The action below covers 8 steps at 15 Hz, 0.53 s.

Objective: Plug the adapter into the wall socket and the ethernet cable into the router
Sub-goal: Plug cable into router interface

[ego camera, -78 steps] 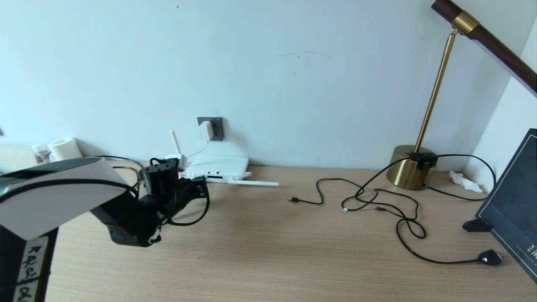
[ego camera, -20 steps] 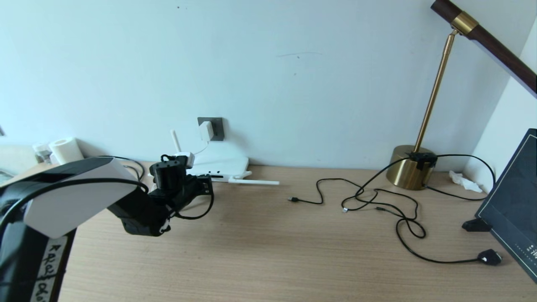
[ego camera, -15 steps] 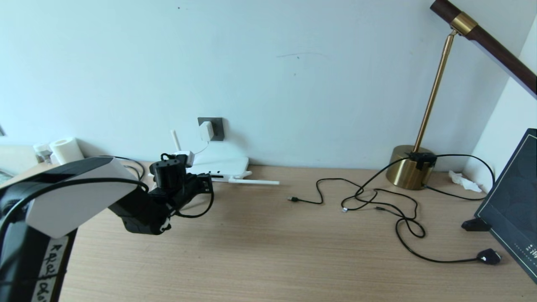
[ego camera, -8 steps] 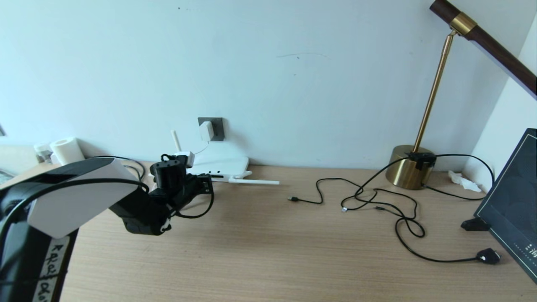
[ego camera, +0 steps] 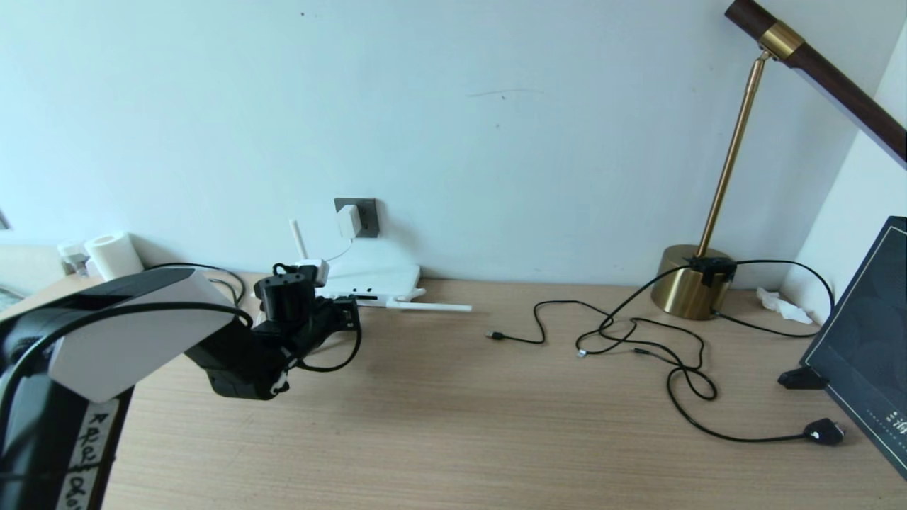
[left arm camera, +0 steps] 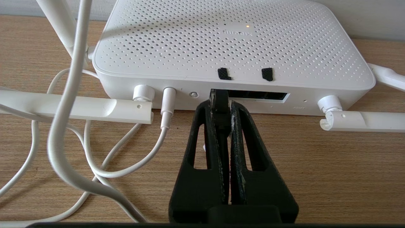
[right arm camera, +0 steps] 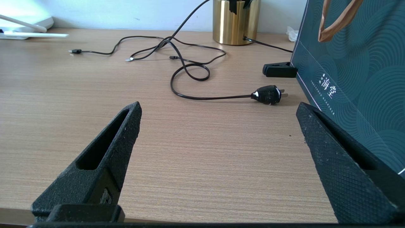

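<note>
The left gripper [left arm camera: 221,104] is clamped narrow on the plug end of the ethernet cable [left arm camera: 219,100], whose tip sits at the left end of the router's [left arm camera: 234,41] dark port strip; how far it is seated cannot be told, as the fingers [left arm camera: 245,133] cover the cable behind the tip. In the head view the left arm hides the router's left part but not the dark port strip. The adapter [ego camera: 348,220] is seated in the dark grey wall socket [ego camera: 365,212] above the router, its thin white cord [left arm camera: 72,95] trailing down onto the counter [ego camera: 453,425]. The right gripper [right arm camera: 218,126], outside the head view, hangs well above the counter with jaws spread wide and holding nothing. Ahead of it lie a black cord with a chunky plug [right arm camera: 267,94], a brass lamp base [right arm camera: 235,20] cut off at the frame edge, and a dark teal bag [right arm camera: 354,69], only partly visible.
</note>
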{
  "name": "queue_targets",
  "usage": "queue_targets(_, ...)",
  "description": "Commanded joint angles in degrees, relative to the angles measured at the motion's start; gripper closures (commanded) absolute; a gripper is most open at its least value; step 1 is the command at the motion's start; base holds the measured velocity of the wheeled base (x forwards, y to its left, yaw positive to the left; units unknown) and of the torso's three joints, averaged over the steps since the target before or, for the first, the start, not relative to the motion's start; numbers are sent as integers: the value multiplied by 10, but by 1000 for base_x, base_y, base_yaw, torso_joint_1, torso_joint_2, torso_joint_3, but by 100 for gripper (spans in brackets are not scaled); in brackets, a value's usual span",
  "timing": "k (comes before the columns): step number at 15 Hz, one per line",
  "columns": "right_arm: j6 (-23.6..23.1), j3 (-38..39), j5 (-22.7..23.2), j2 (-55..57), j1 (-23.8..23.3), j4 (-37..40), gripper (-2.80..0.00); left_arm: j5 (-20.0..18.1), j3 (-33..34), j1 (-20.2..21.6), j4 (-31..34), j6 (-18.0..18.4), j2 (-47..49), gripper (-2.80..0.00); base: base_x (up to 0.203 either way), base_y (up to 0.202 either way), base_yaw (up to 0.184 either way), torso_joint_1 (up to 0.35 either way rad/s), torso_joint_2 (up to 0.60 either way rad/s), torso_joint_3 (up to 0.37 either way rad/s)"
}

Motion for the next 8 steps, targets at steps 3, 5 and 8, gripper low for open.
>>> queue_targets(3,0,7,0,0,0,0,-280,0,3,0,-3,0,2,0,0,0,0,0,0,0)
queue_targets(5,0,6,0,0,0,0,-280,0,6,0,-3,0,2,0,0,0,0,0,0,0)
queue_targets(8,0,7,0,0,0,0,-280,0,6,0,-3,0,2,0,0,0,0,0,0,0)
